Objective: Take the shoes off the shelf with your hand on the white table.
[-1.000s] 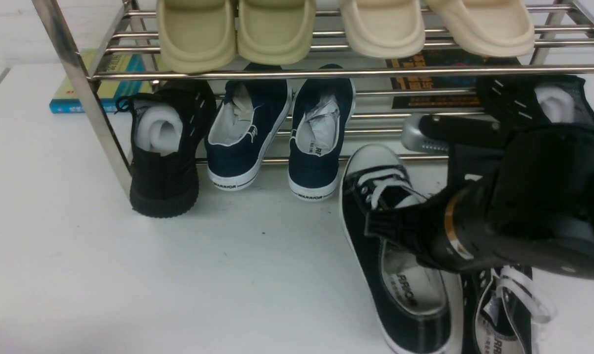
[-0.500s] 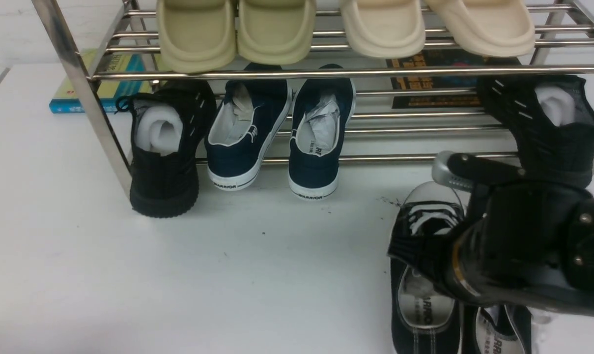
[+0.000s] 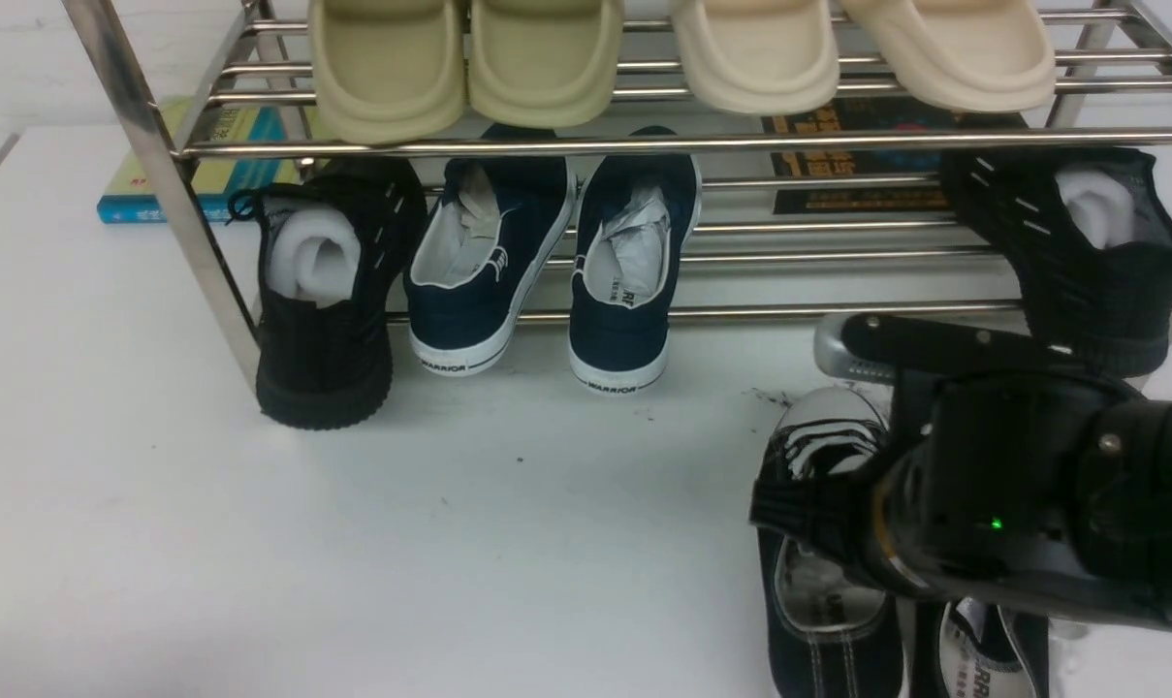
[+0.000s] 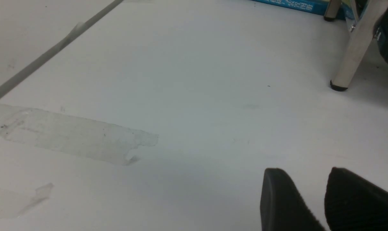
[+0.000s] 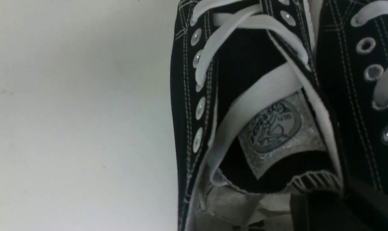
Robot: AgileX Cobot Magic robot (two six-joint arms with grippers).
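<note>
Two black canvas shoes with white laces lie side by side on the white table at the front right, off the chrome shelf. My right gripper is shut on the inner side wall of the left shoe, beside its tongue. The right wrist view shows that shoe close up, with the gripper pinching its edge next to the other shoe. The arm partly hides the second shoe. My left gripper hangs open over bare table near a shelf leg.
On the lower tier sit navy slip-ons and a black knit shoe at each end. Beige slippers fill the top tier. Books lie behind the shelf. A tape patch is stuck to the table.
My right gripper has pulled the held shoe back from the shelf and to the right, straightening it beside the other shoe. Over the last half second it shifted only slightly.
</note>
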